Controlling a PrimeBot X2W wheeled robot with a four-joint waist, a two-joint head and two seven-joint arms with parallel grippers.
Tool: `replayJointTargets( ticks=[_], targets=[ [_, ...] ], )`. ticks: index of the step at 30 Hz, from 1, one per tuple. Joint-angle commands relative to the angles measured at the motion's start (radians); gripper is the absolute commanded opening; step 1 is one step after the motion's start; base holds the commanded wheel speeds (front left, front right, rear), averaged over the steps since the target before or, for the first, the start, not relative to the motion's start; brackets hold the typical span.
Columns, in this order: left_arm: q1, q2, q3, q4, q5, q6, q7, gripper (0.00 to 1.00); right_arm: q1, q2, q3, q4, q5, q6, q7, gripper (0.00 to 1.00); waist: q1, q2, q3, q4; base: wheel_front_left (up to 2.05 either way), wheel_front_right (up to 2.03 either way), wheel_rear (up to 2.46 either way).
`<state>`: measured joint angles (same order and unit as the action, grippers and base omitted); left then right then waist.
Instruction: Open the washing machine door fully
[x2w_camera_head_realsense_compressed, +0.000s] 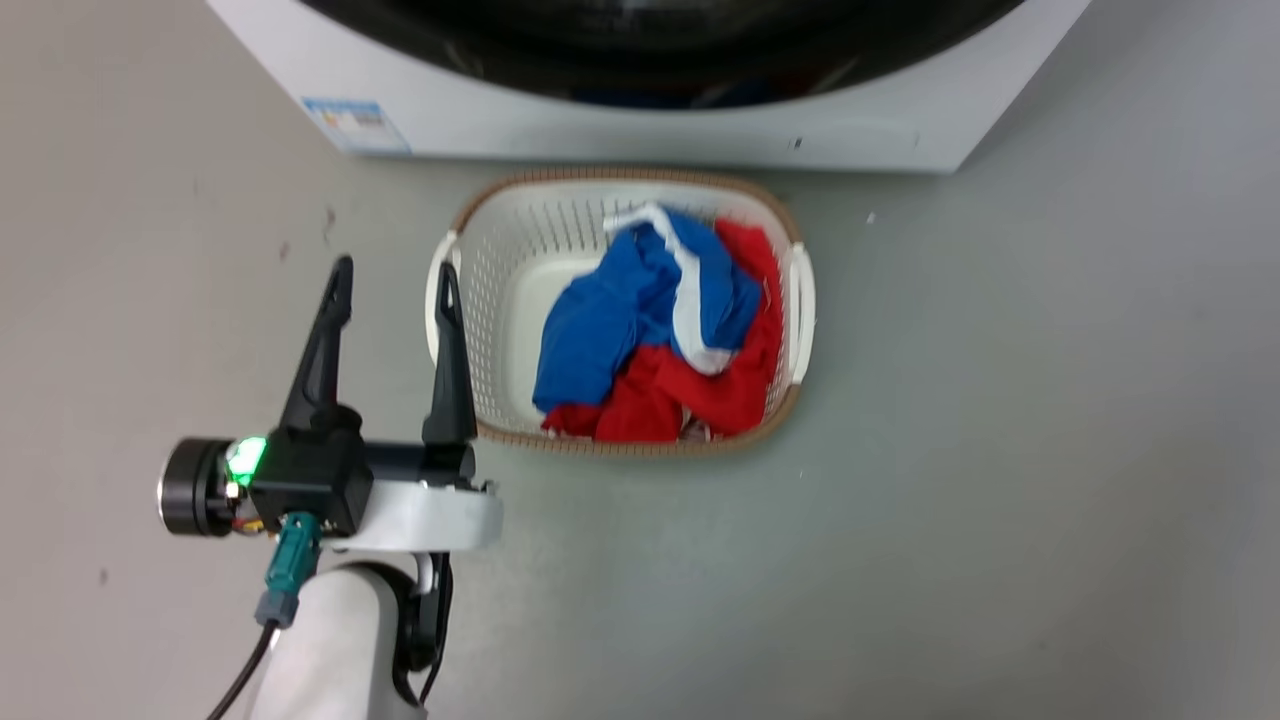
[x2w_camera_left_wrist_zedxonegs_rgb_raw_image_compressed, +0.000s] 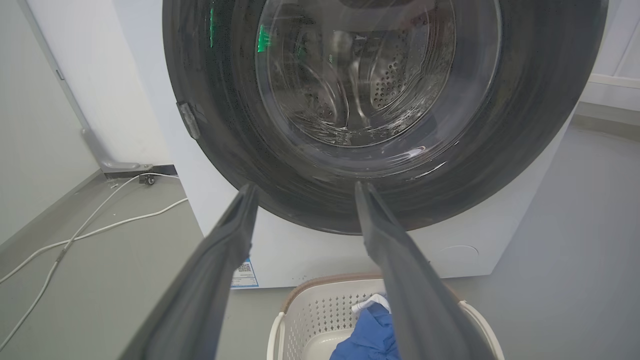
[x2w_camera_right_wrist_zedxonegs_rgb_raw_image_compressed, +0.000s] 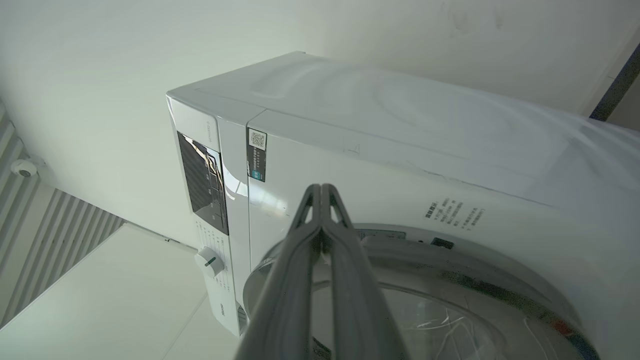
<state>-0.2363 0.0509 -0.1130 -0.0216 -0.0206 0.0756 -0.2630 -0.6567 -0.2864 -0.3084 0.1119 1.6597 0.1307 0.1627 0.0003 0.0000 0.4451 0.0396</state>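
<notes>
The washing machine (x2w_camera_head_realsense_compressed: 640, 125) stands on the grey floor (x2w_camera_head_realsense_compressed: 1000, 450) against the wall, and the washing machine door (x2w_camera_left_wrist_zedxonegs_rgb_raw_image_compressed: 230, 125) appears to lie flat against the machine's front, with the steel drum visible only through its glass bowl. By that reading the door is shut and the opening has not begun. A white laundry basket (x2w_camera_head_realsense_compressed: 490, 230) holding blue, red and white clothes (x2w_camera_head_realsense_compressed: 640, 320) sits on the floor just in front of the machine, below the door. The left gripper (x2w_camera_head_realsense_compressed: 395, 265) hovers over the floor beside the basket's left rim, its two fingers spread wide and holding nothing. In the left wrist view they point at the door's lower rim without touching it. A small grey tab (x2w_camera_left_wrist_zedxonegs_rgb_raw_image_compressed: 189, 120) on the door's left edge looks like the catch or handle, though this cannot be confirmed. The right gripper (x2w_camera_right_wrist_zedxonegs_rgb_raw_image_compressed: 320, 189) has its fingers pressed together, empty, and is aimed at the machine's upper front near the control knob (x2w_camera_right_wrist_zedxonegs_rgb_raw_image_compressed: 209, 261). Releasing the door, swinging it and pushing it fully wide are all left to do.
</notes>
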Motion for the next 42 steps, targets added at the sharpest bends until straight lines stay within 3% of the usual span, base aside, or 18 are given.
replayJointTargets(
  ticks=[1, 10, 20, 33, 42],
  targets=[
    [-0.031, -0.001, 0.004, -0.005, 0.003, -0.003, -0.003, 1.00, -0.059, -0.019, 0.011, 0.017, -0.009, 0.000, 0.016, 0.00, -0.0003, 0.0000, 0.097, 0.019, 0.00, 0.00, 0.00],
    [-0.098, -0.001, 0.011, -0.021, -0.001, 0.004, -0.003, 1.00, -0.314, -0.105, 0.121, 0.149, -0.082, 0.000, 0.107, 0.00, -0.0003, 0.0000, 0.181, 0.034, 0.00, 0.00, 0.00],
    [-0.121, -0.001, 0.003, -0.022, -0.014, 0.013, -0.003, 1.00, -0.540, -0.147, 0.291, 0.308, -0.163, 0.000, 0.273, 0.00, -0.0003, 0.0000, 0.241, 0.051, 0.00, 0.00, 0.00],
    [-0.134, -0.001, -0.002, -0.018, -0.022, 0.019, -0.003, 1.00, -0.592, -0.148, 0.422, 0.350, -0.240, 0.001, 0.416, 0.00, -0.0003, 0.0000, 0.261, 0.063, 0.00, 0.00, 0.00],
    [-0.117, -0.001, -0.004, -0.005, -0.030, 0.023, -0.003, 1.00, -0.535, -0.154, 0.430, 0.308, -0.236, 0.001, 0.457, 0.00, -0.0003, 0.0000, 0.227, 0.053, 0.00, 0.00, 0.00]
  ],
)
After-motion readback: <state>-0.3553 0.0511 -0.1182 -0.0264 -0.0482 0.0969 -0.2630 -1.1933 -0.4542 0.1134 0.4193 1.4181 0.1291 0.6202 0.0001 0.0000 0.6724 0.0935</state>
